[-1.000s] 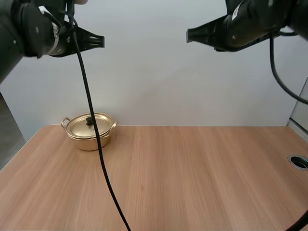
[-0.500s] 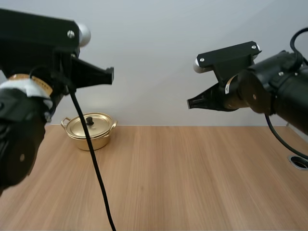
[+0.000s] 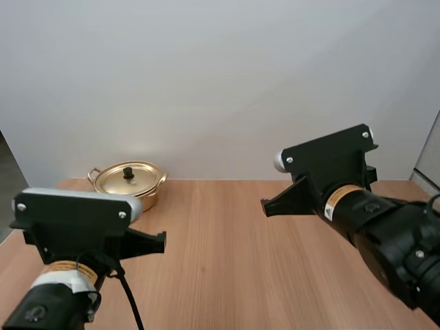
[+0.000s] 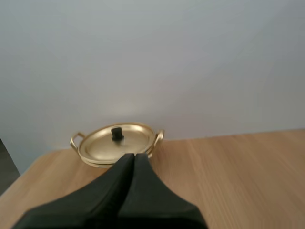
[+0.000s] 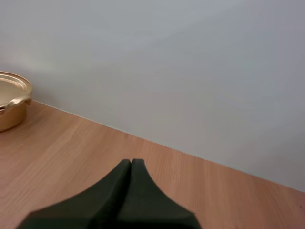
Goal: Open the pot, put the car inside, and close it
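A gold pot [image 3: 130,184] with two side handles stands at the table's far left, its lid [image 3: 127,177] on with a black knob. In the left wrist view the pot [image 4: 116,150] lies just beyond my left gripper [image 4: 133,156], whose fingers lie together as one dark wedge, holding nothing. My left gripper [image 3: 159,242] hangs well above the near left of the table. My right gripper [image 3: 265,205] is over the table's middle right. In the right wrist view my right gripper [image 5: 131,162] is shut on nothing, with the pot [image 5: 12,106] far off to its side.
The wooden table [image 3: 234,254] runs back to a plain pale wall. No other loose object lies on the wood.
Both arms have dropped from high above the table to a hand's length above its near part. The pot and lid have not moved.
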Robot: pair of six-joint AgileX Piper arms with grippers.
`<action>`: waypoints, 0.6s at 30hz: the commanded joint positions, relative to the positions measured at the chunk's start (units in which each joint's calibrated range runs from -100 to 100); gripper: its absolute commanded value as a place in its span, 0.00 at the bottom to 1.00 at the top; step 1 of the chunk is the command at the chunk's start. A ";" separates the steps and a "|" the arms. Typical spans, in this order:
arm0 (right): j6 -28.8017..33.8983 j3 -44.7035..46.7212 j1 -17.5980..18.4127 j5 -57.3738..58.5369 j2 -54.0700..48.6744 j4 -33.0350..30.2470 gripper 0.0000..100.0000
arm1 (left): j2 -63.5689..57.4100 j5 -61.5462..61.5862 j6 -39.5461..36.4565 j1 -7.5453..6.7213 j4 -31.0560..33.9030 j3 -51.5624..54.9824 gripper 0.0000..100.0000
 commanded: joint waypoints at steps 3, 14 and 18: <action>0.44 18.96 -1.43 -28.60 -5.25 6.96 0.00 | -0.53 -0.14 0.11 0.00 0.09 10.38 0.00; 1.89 19.07 -4.93 -19.31 -14.73 17.71 0.00 | -0.53 -0.14 0.11 0.00 0.09 10.38 0.00; 1.48 19.92 -4.93 -15.18 -17.60 17.71 0.00 | -0.53 -0.14 0.11 0.00 0.09 10.38 0.00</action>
